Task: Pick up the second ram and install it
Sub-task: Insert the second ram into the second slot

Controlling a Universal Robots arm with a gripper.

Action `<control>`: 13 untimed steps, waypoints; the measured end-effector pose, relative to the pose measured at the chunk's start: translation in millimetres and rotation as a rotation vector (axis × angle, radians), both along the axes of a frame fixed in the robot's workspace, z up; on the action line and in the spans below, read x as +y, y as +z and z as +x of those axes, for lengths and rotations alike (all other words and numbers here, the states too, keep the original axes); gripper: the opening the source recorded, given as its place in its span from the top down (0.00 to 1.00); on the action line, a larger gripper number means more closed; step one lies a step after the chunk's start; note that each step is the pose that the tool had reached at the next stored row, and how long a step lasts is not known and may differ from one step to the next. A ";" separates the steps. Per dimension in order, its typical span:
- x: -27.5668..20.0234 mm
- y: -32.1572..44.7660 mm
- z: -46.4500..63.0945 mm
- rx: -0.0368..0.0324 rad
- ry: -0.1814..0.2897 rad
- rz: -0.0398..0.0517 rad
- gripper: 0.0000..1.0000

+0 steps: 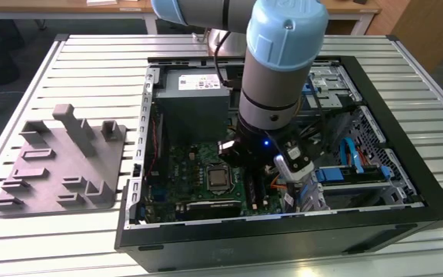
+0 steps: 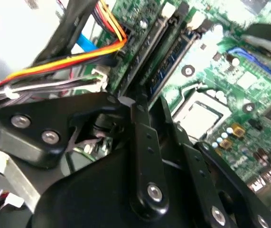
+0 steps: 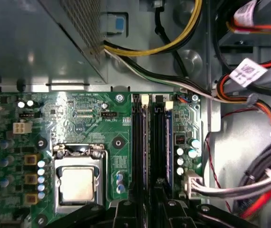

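One arm reaches straight down into the open case, which lies on its side so the board faces up and the slots can be reached from above. The gripper sits low over the slots, beside the CPU socket. In the first wrist view its black linkage runs in line with the slots, probably so that a stick can be pushed square into its channel. The gripper is part open, though its tip is hard to make out against the dark slots. The ram appears as a thin bluish strip standing on edge among the slots. It lies just ahead of the gripper in the second wrist view and shows again in the first wrist view, on the side nearest the cables. It looks to be in a slot already, but I cannot tell whether it is fully seated or whether the gripper touches it. The cables are bundled to the side, which keeps the slots clear. A grey tray rests on the table, well apart from the case on the exterior view's left.
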State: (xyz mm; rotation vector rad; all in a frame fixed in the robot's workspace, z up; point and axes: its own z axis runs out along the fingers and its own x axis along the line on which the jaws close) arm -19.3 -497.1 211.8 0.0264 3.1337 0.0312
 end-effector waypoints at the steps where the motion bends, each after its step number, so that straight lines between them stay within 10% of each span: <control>1: 0.0 3.7 0.0 0.0000 0.000 0.0001 0.73; 9: 4.7 25.6 0.0 -0.0002 0.000 0.0003 0.81; 13: 15.7 27.0 0.0 -0.0003 0.000 0.0018 0.90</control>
